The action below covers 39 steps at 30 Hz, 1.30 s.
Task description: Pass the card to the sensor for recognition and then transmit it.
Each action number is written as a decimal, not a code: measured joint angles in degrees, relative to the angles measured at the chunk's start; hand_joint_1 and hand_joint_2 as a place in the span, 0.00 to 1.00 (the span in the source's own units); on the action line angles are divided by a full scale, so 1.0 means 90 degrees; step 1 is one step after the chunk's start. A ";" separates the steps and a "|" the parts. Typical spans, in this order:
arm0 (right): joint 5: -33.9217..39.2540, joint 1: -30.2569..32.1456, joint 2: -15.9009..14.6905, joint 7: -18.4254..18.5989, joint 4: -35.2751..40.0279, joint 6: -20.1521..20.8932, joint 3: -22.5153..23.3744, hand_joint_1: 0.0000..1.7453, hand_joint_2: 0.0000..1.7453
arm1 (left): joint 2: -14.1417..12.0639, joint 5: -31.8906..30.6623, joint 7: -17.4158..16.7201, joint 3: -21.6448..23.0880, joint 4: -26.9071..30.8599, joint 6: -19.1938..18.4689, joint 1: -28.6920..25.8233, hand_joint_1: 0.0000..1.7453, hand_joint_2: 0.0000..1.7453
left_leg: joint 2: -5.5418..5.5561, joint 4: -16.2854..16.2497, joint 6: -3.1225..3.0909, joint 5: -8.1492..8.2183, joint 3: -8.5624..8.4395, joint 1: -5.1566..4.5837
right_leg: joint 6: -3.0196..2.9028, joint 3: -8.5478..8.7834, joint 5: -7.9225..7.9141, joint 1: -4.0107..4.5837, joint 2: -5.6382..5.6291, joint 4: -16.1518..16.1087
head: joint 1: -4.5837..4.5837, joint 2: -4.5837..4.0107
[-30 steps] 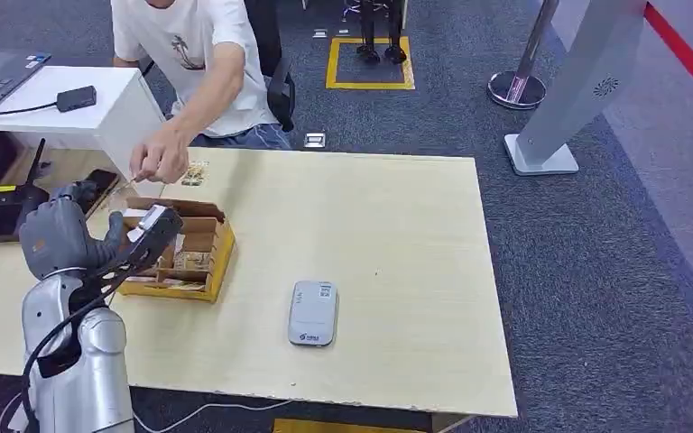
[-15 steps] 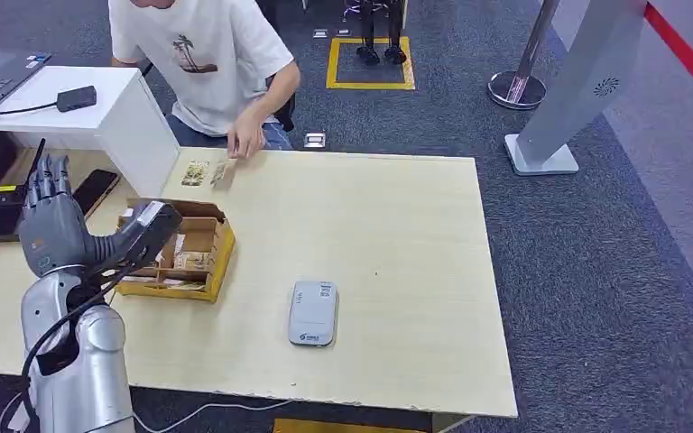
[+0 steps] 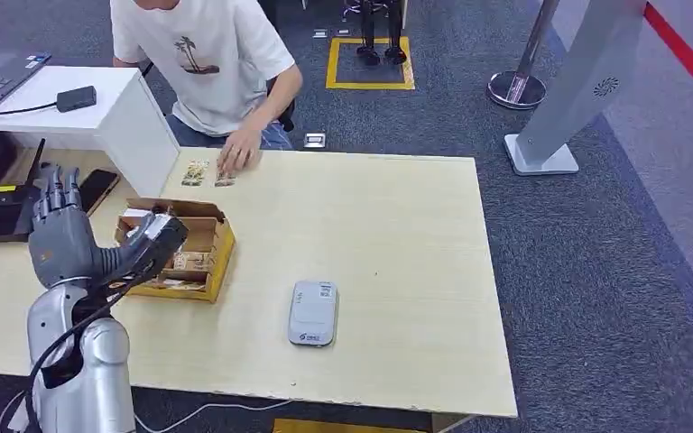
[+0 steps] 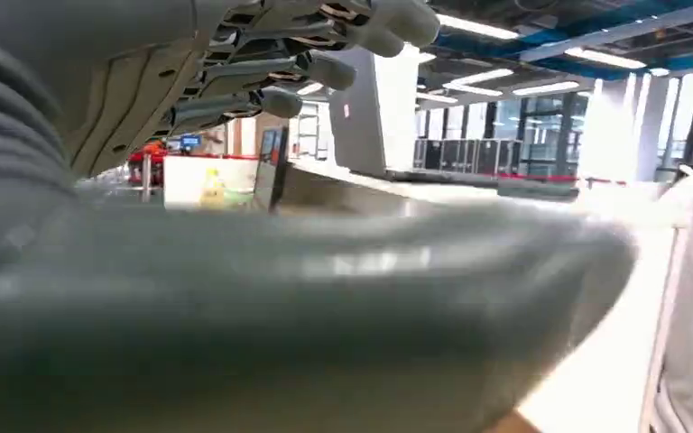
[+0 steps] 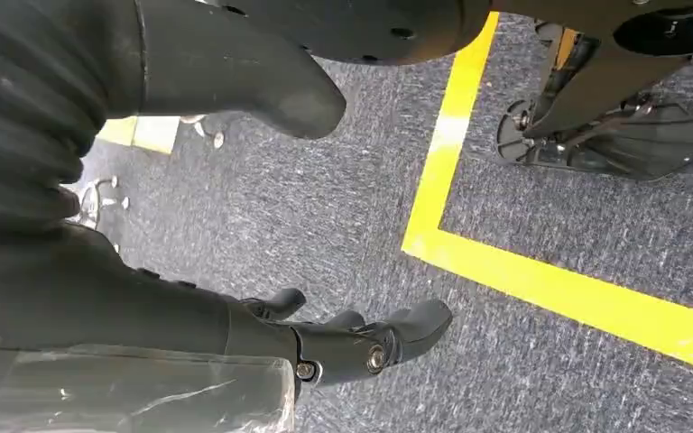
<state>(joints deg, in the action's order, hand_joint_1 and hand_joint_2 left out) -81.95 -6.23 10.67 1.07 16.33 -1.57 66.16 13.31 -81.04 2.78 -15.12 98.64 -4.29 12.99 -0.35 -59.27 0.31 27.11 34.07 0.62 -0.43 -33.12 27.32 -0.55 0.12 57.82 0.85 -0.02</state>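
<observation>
Head view: left hand raised beside the cardboard box, fingers spread, holding nothing; two cards lie at the table's far edge, one under a person's hand. Grey sensor sits nearer, well apart from the cards. Right wrist view: right hand hangs over carpet, fingers apart, empty.

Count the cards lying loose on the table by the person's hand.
2: one card at the table's far edge, another card beside it, partly under the person's hand. More may sit in the box.

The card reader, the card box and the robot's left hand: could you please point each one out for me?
card reader point(image 3: 312, 312): head view, middle of its grey top.
card box point(image 3: 219, 255): head view, its yellow right wall.
left hand point(image 3: 61, 236): head view, back of the raised hand.
</observation>
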 joint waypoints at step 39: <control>0.0034 -0.0009 -0.0104 -0.0136 -0.0010 0.0049 0.0024 0.00 1.00 | -0.2866 0.0813 -0.0177 0.3193 -0.1183 -0.1361 0.0330 0.00 1.00 | -0.0002 0.0000 0.0003 -0.0003 -0.0001 0.0001 | -0.0001 -0.0002 -0.0001 0.0001 -0.0003 0.0000 | 0.0000 0.0000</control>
<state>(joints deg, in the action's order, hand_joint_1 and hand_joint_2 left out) -81.64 -6.30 9.73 -0.15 16.24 -1.14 66.38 -12.48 -73.72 1.18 13.62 88.00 -16.55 15.96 -0.36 -59.27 0.34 27.09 34.05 0.63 -0.43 -33.14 27.31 -0.54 0.10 57.82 0.85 -0.02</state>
